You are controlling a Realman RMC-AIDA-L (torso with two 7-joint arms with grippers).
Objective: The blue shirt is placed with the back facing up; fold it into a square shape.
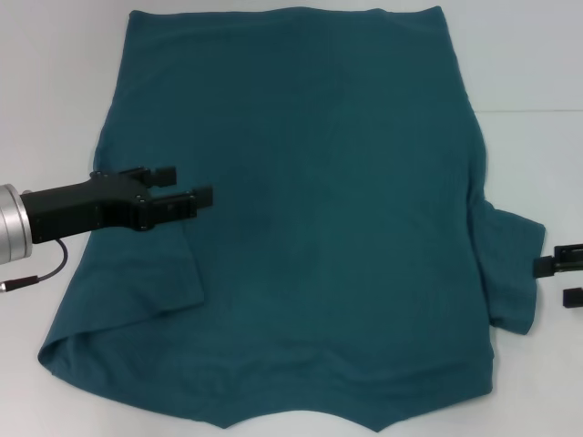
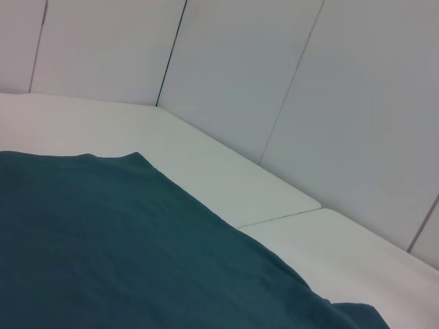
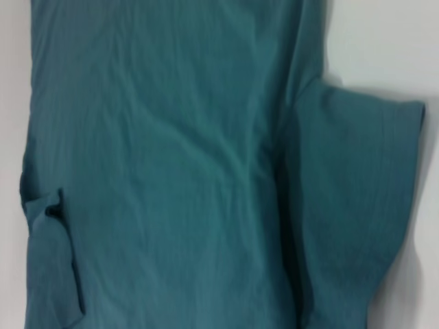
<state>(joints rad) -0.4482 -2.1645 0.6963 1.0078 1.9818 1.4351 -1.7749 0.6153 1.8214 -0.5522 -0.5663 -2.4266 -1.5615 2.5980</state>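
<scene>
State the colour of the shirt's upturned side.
Plain dark teal-blue shirt, no print; the head view shows it best.

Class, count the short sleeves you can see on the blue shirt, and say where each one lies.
2. On the blue shirt, one sleeve lies at the robot's left, under the open left gripper. The other sleeve sticks out at the right, beside the open right gripper.

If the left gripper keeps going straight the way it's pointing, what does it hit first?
Probably the shirt: the left gripper points slightly down across the blue shirt, apparently above the fabric. Height is unclear.
</scene>
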